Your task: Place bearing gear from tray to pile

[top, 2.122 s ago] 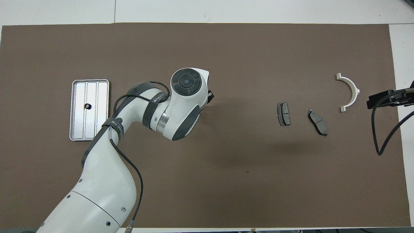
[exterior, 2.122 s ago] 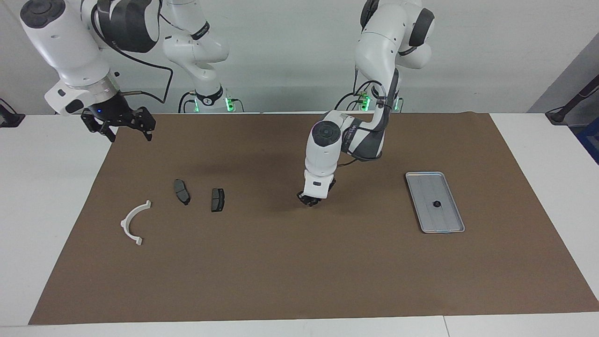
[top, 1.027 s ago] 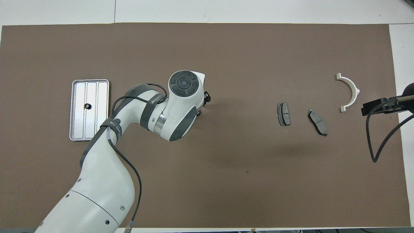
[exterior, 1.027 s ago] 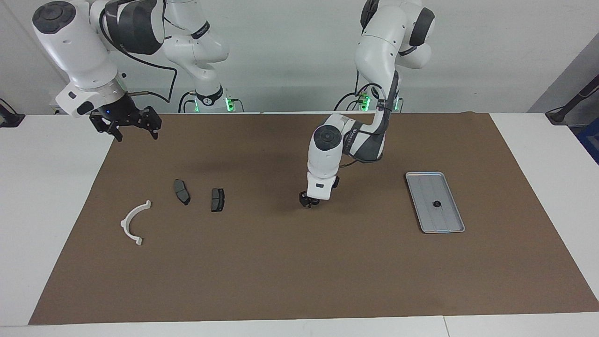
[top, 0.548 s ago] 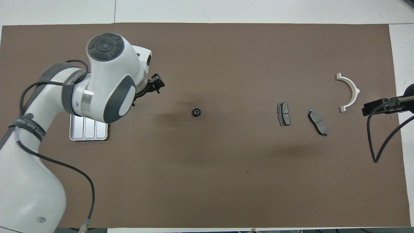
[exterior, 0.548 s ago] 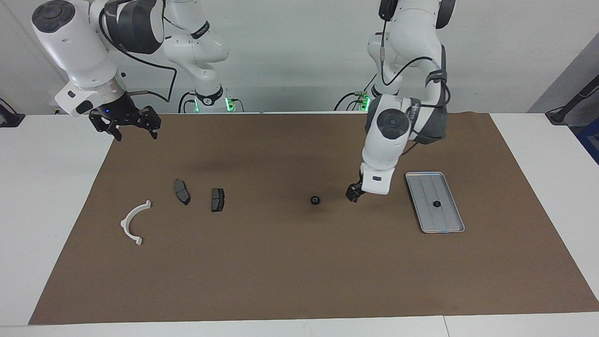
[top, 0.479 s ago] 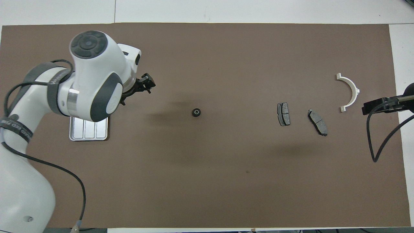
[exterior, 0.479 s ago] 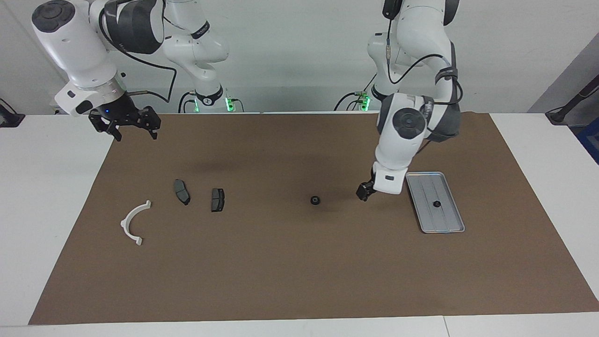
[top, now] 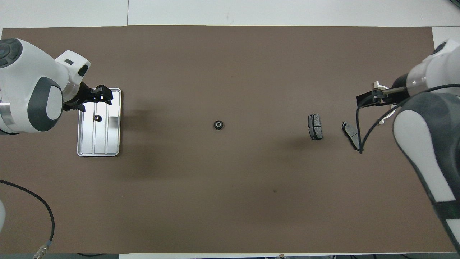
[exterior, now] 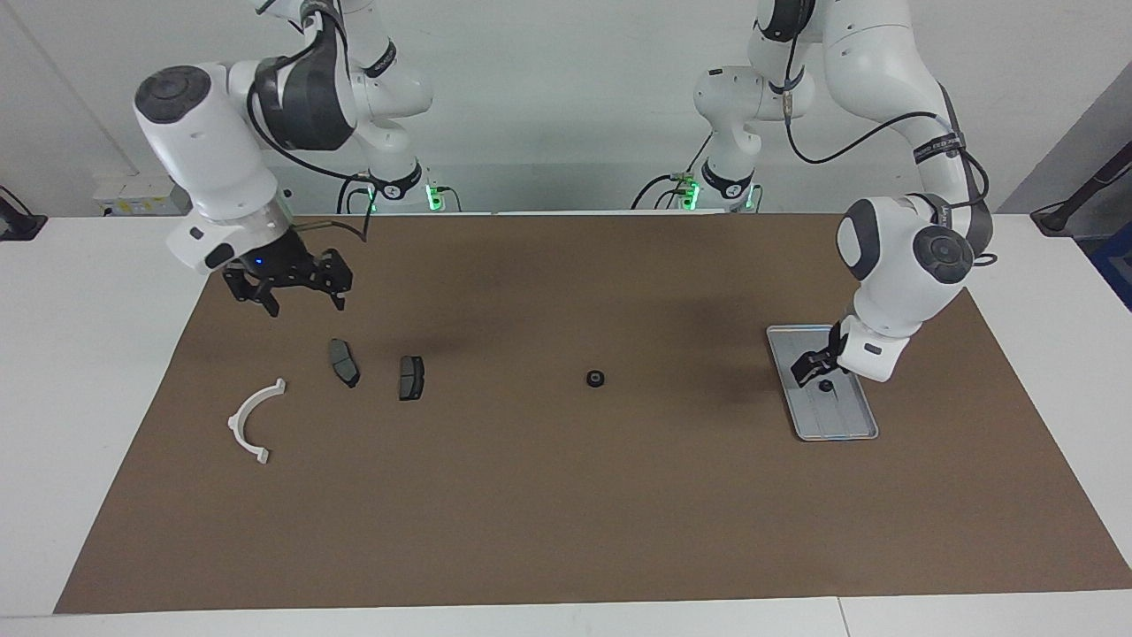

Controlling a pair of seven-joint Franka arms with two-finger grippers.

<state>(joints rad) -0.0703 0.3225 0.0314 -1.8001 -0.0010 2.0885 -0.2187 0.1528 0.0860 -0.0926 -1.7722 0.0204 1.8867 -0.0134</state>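
On the brown mat covering the white surface (exterior: 88, 372), the flat silver-grey rectangular metal tray (exterior: 847, 428) lies toward the left arm's end and serves as the landmark here. One small black toothed bearing gear (exterior: 825, 386) sits in the tray, about at its middle. A second small black bearing gear (exterior: 595, 379) lies on the mat well apart from the tray, between it and the pile. The pile, two dark grey brake-pad-shaped plates (exterior: 411, 377) and a white semicircular plastic bracket (exterior: 248, 422), is far from the tray, toward the right arm's end. The left gripper (exterior: 810, 366) hangs low over the tray, just beside the gear in it, jaws parted and holding nothing. The right gripper (exterior: 289, 288) hovers over the mat near the pile, jaws spread wide, empty.
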